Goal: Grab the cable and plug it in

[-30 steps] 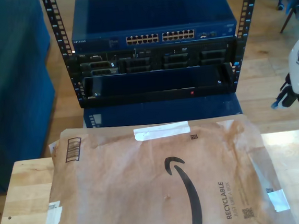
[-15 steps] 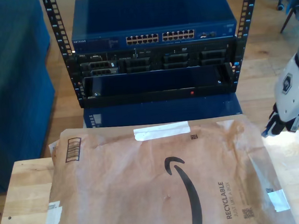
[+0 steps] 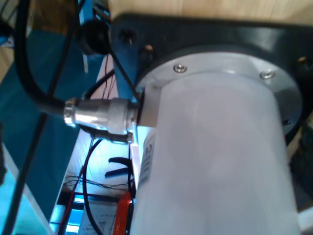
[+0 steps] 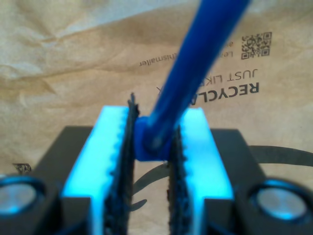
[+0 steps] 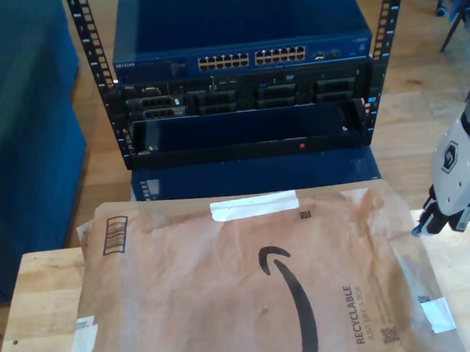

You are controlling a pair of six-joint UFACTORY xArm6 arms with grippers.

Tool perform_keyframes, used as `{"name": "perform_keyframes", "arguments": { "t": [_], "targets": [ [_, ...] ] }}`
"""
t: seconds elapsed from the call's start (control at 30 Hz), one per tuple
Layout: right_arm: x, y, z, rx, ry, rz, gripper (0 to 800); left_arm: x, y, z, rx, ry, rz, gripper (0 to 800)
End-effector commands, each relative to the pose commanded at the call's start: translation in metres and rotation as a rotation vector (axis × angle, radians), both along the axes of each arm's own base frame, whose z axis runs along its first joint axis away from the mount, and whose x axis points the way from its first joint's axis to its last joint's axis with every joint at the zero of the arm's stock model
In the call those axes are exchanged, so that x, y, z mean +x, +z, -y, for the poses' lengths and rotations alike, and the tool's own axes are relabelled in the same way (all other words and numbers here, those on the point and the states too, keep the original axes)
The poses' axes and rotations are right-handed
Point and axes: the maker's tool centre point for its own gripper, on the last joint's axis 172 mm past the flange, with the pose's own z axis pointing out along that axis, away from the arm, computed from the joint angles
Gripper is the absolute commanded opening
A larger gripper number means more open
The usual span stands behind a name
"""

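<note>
**Carrying the pinched cable toward the rack**

Pinching the blue boot between its ribbed pads, my second gripper (image 4: 151, 147) has its jaws pressed together on the end of the cable (image 4: 195, 63), which runs up and away from the jaws toward the top of the second wrist view, blurred by closeness. Below it lies the brown paper mailer (image 4: 58, 58), its "RECYCLABLE" print readable upside down. In the exterior view, an arm's gripper (image 5: 457, 218) hangs at the right edge of the frame, just above the mailer's right edge; from the print beneath the jaws I judge it to be the same gripper. I cannot make out the cable itself there.

My first gripper's camera looks at a white arm housing (image 3: 215, 161) with a metal connector (image 3: 100, 115) and black robot leads plugged into it; its jaws are not visible.

Further out, the mailer (image 5: 252, 281) covers most of the wooden table (image 5: 40, 300). Beyond it, in the upper middle of the exterior view, stands the rack with a blue network switch (image 5: 238, 27) showing 2 blocks of ports (image 5: 252, 58).

The grab looks done; the step in hand is transport. Next, the plug must travel up and forward to a port, squared with the opening, then pushed straight in.
</note>
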Motion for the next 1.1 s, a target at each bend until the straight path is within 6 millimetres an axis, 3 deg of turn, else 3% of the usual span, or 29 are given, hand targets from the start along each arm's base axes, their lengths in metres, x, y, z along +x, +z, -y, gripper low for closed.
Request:
{"name": "perform_keyframes", "arguments": {
  "t": [0.03,0.13,0.27,0.4,0.67,0.87,0.97,1.1],
  "targets": [
    [0.002,0.001,0.000,0.001,-0.004,0.007,1,0.000,-0.004,-0.005,0.026,0.000,0.003,800],
    [0.009,0.003,0.000,0.003,-0.012,0.031,1,-0.004,-0.027,0.012,0.018,0.029,0.006,800],
    [0.009,0.001,0.000,0.002,-0.010,0.028,1,-0.003,-0.051,0.007,0.091,0.018,0.012,800],
    [0.012,-0.004,0.002,0.000,-0.027,0.052,1,-0.001,-0.061,0.011,0.102,0.015,0.017,800],
    [0.016,0.037,0.000,-0.003,-0.026,0.174,0,-0.001,-0.061,0.011,0.099,0.021,0.019,800],
    [0.052,0.068,0.008,-0.021,-0.062,0.374,0,-0.001,-0.061,0.011,0.099,0.021,0.019,800],
    [0.078,0.088,0.013,-0.033,-0.075,0.479,0,-0.001,-0.061,0.011,0.099,0.021,0.019,800],
    [0.120,0.095,0.029,-0.096,-0.081,0.611,0,-0.001,-0.061,0.011,0.099,0.021,0.019,800]
  ]
}}
